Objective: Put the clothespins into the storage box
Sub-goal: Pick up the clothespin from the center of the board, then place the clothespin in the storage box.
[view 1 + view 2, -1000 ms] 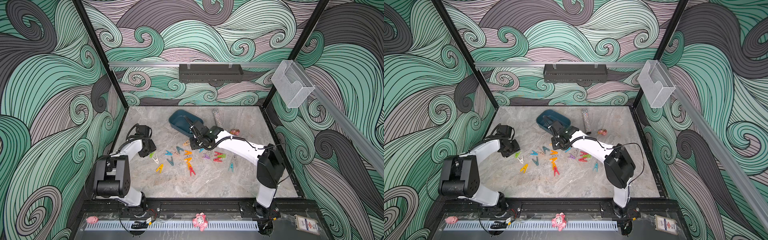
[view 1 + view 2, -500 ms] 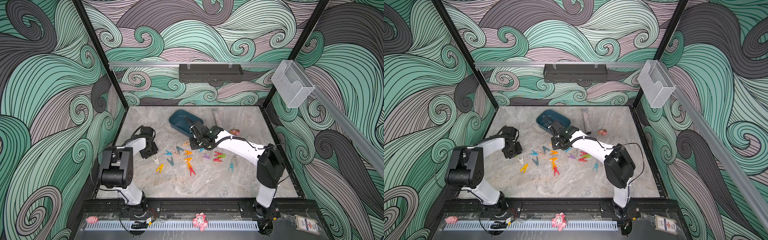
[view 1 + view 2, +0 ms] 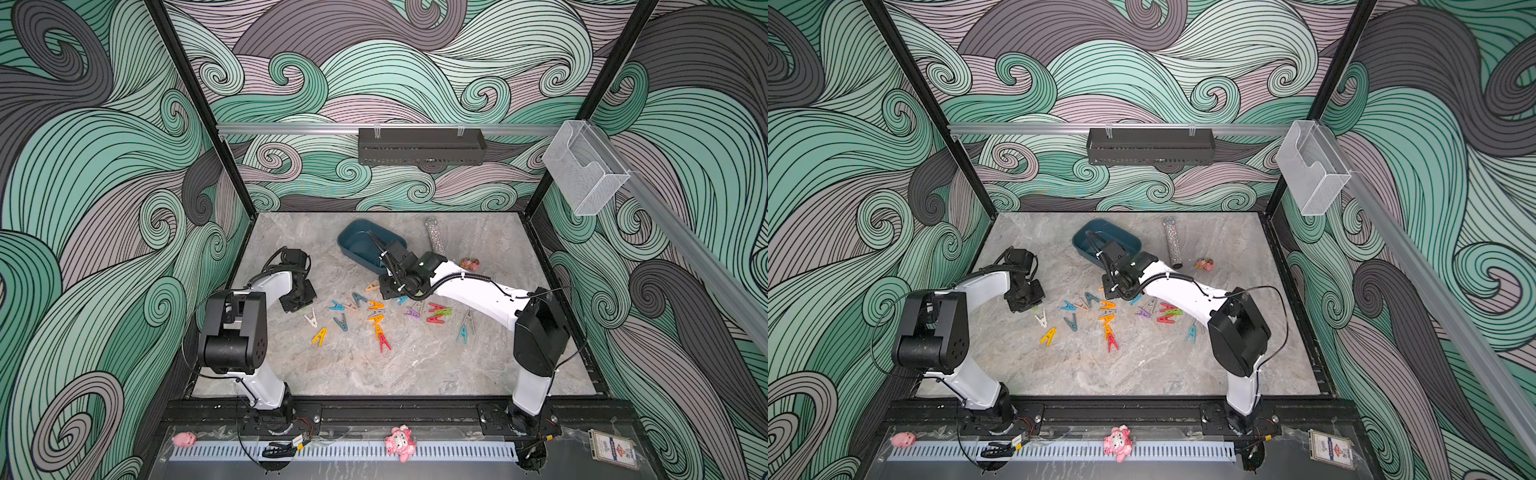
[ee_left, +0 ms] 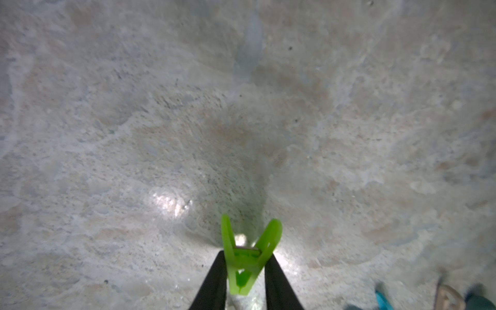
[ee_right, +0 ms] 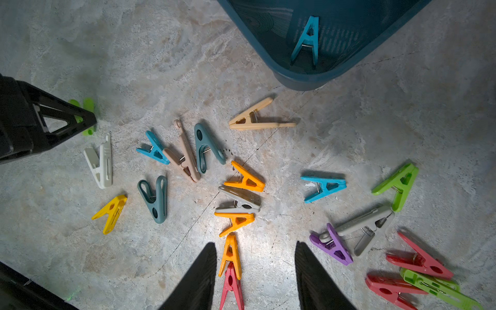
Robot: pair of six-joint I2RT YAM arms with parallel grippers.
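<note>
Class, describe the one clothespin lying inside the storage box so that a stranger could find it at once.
Find the dark teal storage box at the back of the marble table. On its floor lies one sky-blue clothespin, shaped like a letter A. It alone is inside; the other clothespins are all outside the box.

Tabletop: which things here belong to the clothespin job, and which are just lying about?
Job: loose clothespins, green clothespin in the left pincer, blue clothespin inside the storage box.
Lying about: glitter tube, small pink toy, black wall tray, clear holder.
</note>
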